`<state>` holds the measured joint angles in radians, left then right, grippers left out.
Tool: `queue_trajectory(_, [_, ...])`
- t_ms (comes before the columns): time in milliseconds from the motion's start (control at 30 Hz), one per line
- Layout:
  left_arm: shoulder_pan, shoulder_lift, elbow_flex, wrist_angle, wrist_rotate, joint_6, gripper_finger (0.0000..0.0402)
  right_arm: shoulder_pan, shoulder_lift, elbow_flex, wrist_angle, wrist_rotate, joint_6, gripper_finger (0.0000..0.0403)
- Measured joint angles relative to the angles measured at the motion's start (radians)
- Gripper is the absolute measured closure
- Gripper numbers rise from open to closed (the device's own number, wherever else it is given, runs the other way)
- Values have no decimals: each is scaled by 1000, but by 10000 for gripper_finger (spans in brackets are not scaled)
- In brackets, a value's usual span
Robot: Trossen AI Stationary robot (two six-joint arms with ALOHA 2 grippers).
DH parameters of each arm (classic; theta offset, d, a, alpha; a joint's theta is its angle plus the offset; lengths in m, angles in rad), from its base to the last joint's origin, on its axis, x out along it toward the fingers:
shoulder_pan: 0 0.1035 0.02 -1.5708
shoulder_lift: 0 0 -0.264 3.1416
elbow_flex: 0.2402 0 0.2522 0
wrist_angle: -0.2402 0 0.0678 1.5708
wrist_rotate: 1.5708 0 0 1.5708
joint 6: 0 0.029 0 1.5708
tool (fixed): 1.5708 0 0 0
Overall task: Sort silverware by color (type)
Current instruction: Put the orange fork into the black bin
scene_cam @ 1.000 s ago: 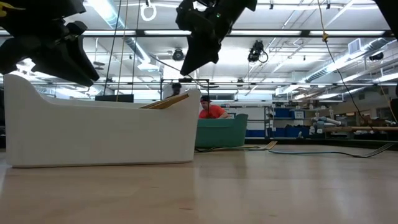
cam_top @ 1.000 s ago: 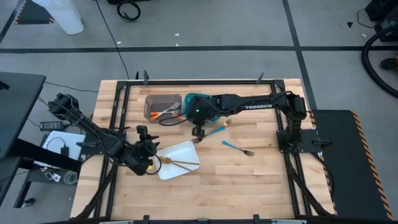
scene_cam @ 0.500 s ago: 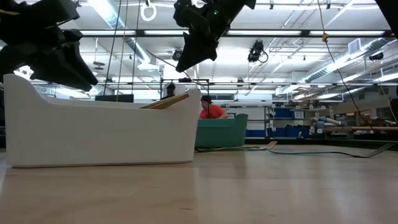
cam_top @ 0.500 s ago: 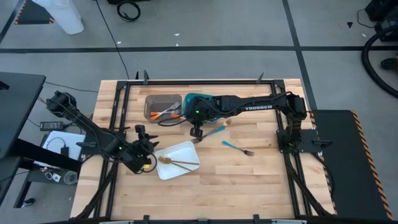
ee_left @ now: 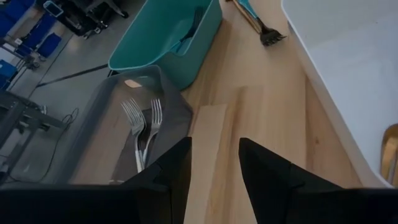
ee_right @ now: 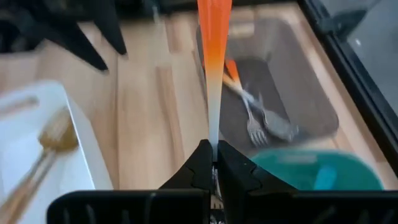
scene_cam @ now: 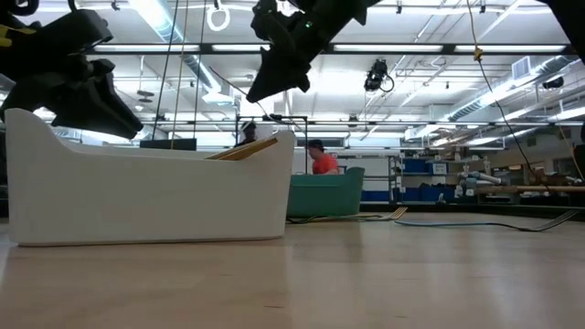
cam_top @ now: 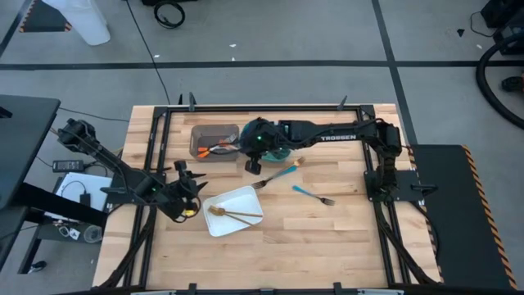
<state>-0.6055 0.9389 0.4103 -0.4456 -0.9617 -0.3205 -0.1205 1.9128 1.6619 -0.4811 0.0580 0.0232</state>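
The left gripper (cam_top: 187, 190) hovers above the desk (cam_top: 327, 229), near the left edge of the white tray (cam_top: 246, 199). Its fingers stand apart with a narrow gap, and they hold nothing. In the tray lie two gold pieces of silverware (cam_top: 229, 215).

Behind the tray stands the grey bin (cam_top: 203, 133), with some orange-handled forks (cam_top: 214, 148) lying in it. Just beside it, on its right, is the teal bin (ee_left: 163, 43), partly hidden under the right arm in the high view.

The right gripper (cam_top: 251, 165) hangs near these two bins, in front of them. Its fingers are closed on an orange-handled utensil (ee_right: 213, 37), pinched at the thin metal end.

More to the right, two teal-handled forks (cam_top: 277, 175) (cam_top: 313, 195) lie on the bare desk, a little apart from each other.
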Motion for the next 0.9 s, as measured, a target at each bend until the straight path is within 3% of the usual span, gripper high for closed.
queue_trajectory(533, [3,-32,-45,101,-9,18,260,-11,16,0,209,-33,-80,383])
queue_trajectory(900, [3,-32,-45,168,-10,17,260,-4,17,0,238,-79,-124,383])
